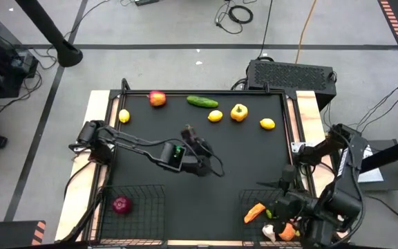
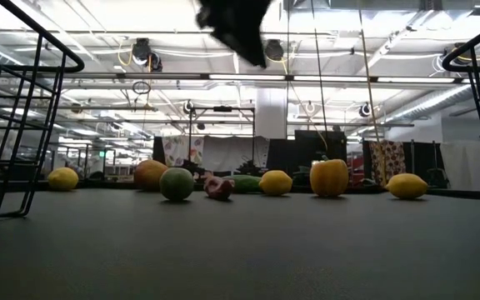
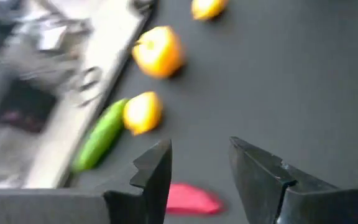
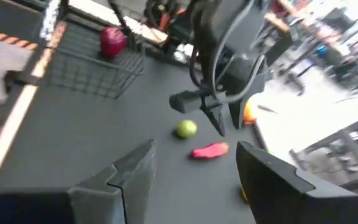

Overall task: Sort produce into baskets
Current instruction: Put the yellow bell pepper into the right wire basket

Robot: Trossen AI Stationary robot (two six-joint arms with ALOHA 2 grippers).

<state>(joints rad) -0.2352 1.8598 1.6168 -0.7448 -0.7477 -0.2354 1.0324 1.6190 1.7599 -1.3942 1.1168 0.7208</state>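
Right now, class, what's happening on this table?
A two-armed robot is sorting produce into two wire baskets. The left gripper hangs open above a red chili and a green lime mid-table, holding nothing. The right gripper waits open over the right basket, which holds a carrot and more. The left basket holds a purple onion. An apple, cucumber, yellow pepper and three lemons line the far edge.

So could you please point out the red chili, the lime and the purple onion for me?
red chili (image 4: 210, 150): right wrist view, the middle of its body.
lime (image 4: 186, 129): right wrist view, the centre of its round side.
purple onion (image 1: 121, 205): high view, its top, inside the left basket (image 1: 154, 188).
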